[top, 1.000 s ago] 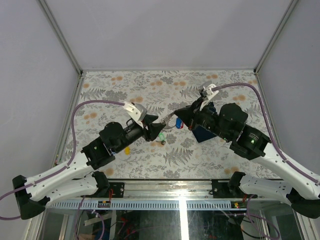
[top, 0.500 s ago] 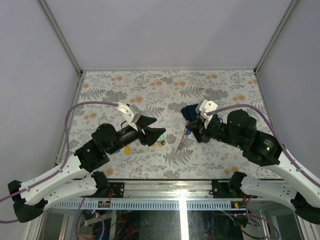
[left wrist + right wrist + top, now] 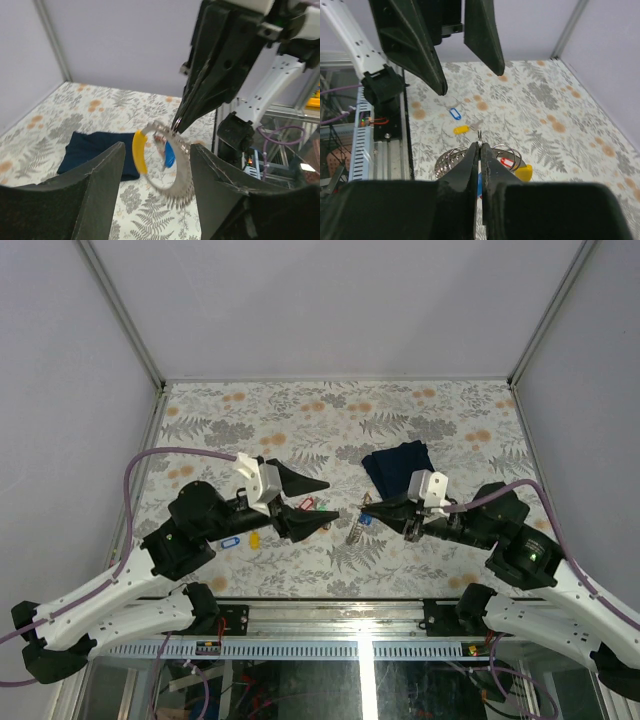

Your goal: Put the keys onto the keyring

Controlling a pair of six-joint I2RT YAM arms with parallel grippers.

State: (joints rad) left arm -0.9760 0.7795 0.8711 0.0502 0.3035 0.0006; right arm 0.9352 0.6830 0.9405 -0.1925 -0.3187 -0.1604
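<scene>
keyring (image 3: 181, 176) rim blurred, keys (image 3: 231, 541) too small overhead

Keyring (image 3: 355, 527): silvery, toothed rim, hanging upright off the counter (image 3: 440, 420), top rim pinched between the closed fingers (image 3: 470, 165) of the right gripper (image 3: 366, 508). It carries a yellow tag (image 3: 139, 151), a blue tag (image 3: 170, 154) and a red tag (image 3: 506, 162). It's blurred in the left wrist view.

Keys: blue-tag key (image 3: 230, 541) and yellow-tag key (image 3: 254, 538) lie flat, side by side, well left of the ring.
</scene>
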